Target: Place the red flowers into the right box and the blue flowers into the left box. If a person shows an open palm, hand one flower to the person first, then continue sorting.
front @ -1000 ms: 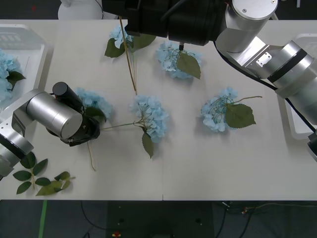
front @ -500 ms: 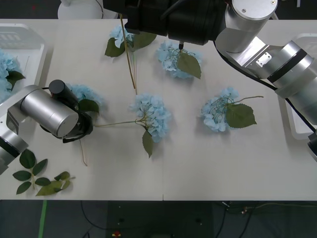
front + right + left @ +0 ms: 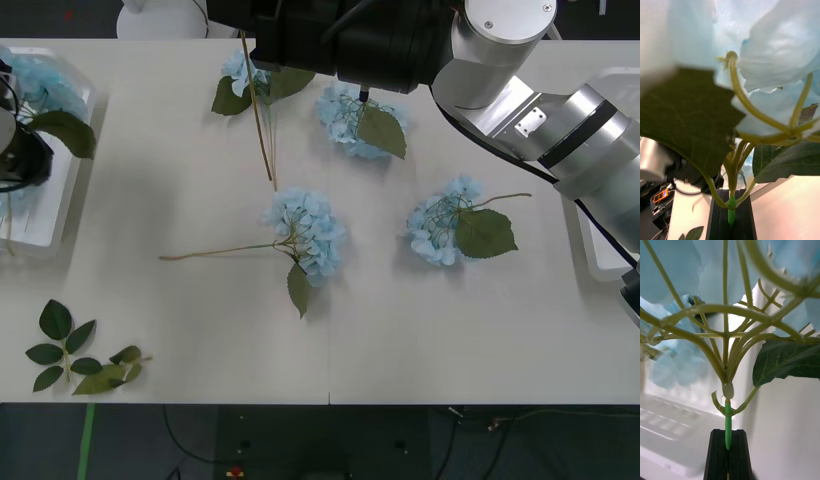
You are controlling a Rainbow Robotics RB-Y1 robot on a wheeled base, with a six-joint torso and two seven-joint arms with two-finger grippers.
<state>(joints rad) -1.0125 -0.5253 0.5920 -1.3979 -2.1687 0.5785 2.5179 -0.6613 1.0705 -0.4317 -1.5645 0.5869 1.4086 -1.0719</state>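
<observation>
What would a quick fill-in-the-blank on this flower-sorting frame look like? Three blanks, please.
1. Over the left box, the left gripper is shut on a blue flower by its ____.
2. The right gripper is ____ on the stem of a second blue flower.
3. The loose leaf sprig lies on the robot's ____ side of the table.

Missing words: stem; shut; left.

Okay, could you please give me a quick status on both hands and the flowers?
Left hand shut on a blue flower, over the left box. Right hand shut on another blue flower at the table's far side. Four blooms loose on the table.
</observation>
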